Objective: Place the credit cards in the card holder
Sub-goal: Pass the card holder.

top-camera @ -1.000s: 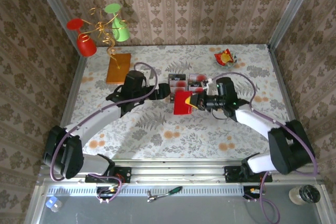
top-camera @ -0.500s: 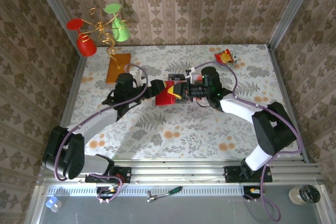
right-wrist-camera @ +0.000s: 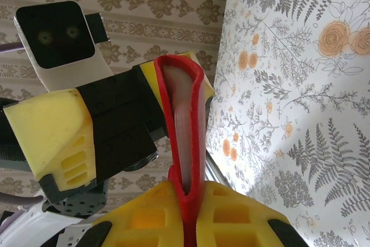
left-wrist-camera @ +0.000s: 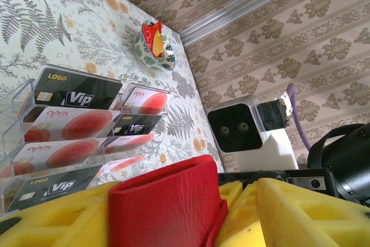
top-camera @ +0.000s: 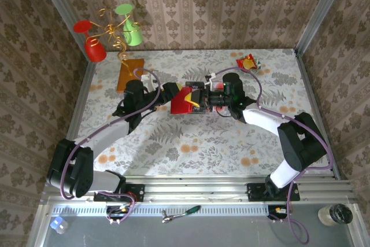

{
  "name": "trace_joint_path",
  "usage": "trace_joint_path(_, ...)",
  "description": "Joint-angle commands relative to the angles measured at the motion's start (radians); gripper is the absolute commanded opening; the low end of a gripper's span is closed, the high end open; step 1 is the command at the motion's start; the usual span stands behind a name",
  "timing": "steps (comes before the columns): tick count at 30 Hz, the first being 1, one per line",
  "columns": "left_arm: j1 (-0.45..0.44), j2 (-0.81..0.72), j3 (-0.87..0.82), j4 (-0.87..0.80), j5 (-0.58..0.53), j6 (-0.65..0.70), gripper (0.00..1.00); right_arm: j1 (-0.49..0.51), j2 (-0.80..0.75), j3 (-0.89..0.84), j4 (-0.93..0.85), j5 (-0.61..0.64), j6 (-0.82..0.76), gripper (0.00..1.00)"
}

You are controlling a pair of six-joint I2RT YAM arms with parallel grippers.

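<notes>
Right claw [top-camera: 199, 102]: pinched narrow on one edge of card holder [top-camera: 181, 102], coming in from 3 o'clock. Left claw [top-camera: 176, 93]: in from 9 o'clock, jaws partway apart, yellow fingers [left-wrist-camera: 300, 212] either side of holder's opposite edge; gripping or just flanking, cannot tell. Card holder: bright red, folded, near tabletop [top-camera: 191, 143] centre, spanning between both claws, looks lifted off surface. From right wrist, seen edge-on: pale lining inside fold, red edge seated between own yellow pads [right-wrist-camera: 156, 199]. Credit cards [left-wrist-camera: 69, 125]: standing in tiers in clear rack [left-wrist-camera: 13, 108], dark strips with white lettering, red round blotches; about 3 o'clock of holder in top view, just beyond it, partly hidden by claws. Patterned bowl [top-camera: 247, 63] with red-yellow wrapper at 2 o'clock, near far edge of tabletop. Orange-brown block [top-camera: 130, 74] at 10 o'clock, well apart from holder. Wire tree with red and green goblets [top-camera: 110, 30] at 11 o'clock, far left corner.
</notes>
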Motion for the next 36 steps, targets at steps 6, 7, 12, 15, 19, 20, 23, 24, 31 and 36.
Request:
trace_joint_path(6, -0.029, 0.011, -0.011, 0.095, 0.020, -0.022, 0.55, 0.002, -0.009, 0.017, 0.065, -0.029, 0.030, 0.01)
trace_joint_path(7, -0.031, 0.014, -0.012, 0.097, 0.020, -0.022, 0.54, 0.001, -0.007, 0.016, 0.069, -0.031, 0.032, 0.01)
trace_joint_path(12, -0.036, 0.032, -0.018, 0.126, 0.023, -0.031, 0.44, 0.001, -0.005, 0.018, 0.069, -0.029, 0.032, 0.01)
trace_joint_path(15, -0.036, 0.034, -0.032, 0.147, 0.012, -0.044, 0.41, 0.002, -0.001, 0.018, 0.068, -0.031, 0.032, 0.00)
trace_joint_path(19, -0.036, 0.025, -0.044, 0.151, -0.007, -0.045, 0.40, 0.000, 0.001, 0.013, 0.065, -0.031, 0.030, 0.00)
trace_joint_path(20, -0.036, 0.023, -0.045, 0.150, -0.008, -0.044, 0.40, -0.001, 0.001, 0.010, 0.065, -0.030, 0.028, 0.00)
trace_joint_path(23, -0.033, 0.016, -0.049, 0.148, -0.016, -0.043, 0.39, -0.006, 0.001, 0.004, 0.062, -0.026, 0.028, 0.00)
trace_joint_path(24, -0.032, 0.015, -0.050, 0.148, -0.016, -0.043, 0.38, -0.008, 0.001, 0.001, 0.063, -0.025, 0.028, 0.00)
trace_joint_path(31, -0.029, 0.008, -0.055, 0.168, -0.019, -0.054, 0.37, -0.011, 0.011, 0.001, 0.058, -0.024, 0.027, 0.00)
trace_joint_path(36, -0.026, 0.003, -0.058, 0.176, -0.017, -0.058, 0.33, -0.014, 0.014, -0.007, 0.058, -0.016, 0.029, 0.00)
